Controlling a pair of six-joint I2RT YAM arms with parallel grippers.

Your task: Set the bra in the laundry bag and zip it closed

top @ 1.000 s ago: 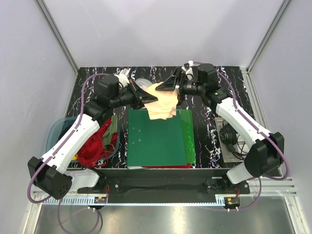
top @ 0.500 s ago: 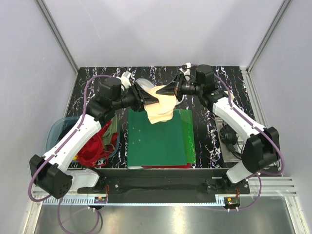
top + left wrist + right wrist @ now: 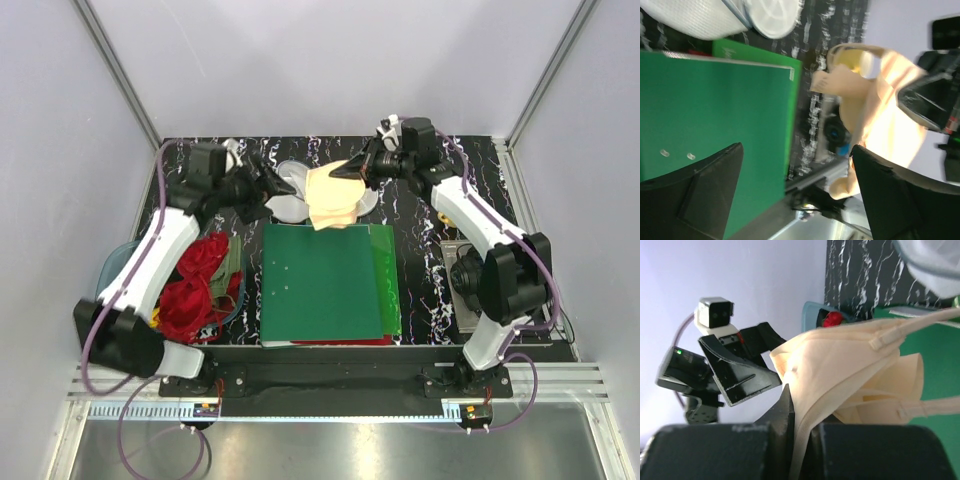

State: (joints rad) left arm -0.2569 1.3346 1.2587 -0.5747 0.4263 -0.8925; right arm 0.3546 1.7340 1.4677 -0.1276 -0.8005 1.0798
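Note:
The pale peach bra (image 3: 335, 197) hangs in the air at the back of the table, over the far edge of the green folder (image 3: 320, 285). My right gripper (image 3: 347, 172) is shut on its upper edge; in the right wrist view the bra (image 3: 855, 370) is pinched between the fingers (image 3: 790, 405). My left gripper (image 3: 268, 188) stands open just left of it, apart from the fabric, with nothing between its wide jaws (image 3: 797, 200). The white mesh laundry bag (image 3: 290, 203) lies on the table between the left gripper and the bra, also at the top of the left wrist view (image 3: 700, 17).
A translucent blue tub (image 3: 115, 265) with red cloth (image 3: 195, 290) sits at the left. The green folder (image 3: 715, 110) covers the middle of the table. A black device on a grey plate (image 3: 470, 280) stands at the right, by the right arm.
My right gripper has shut on the bra and carried it slightly back. My left gripper has let go of it, opened wide and drawn away to the left.

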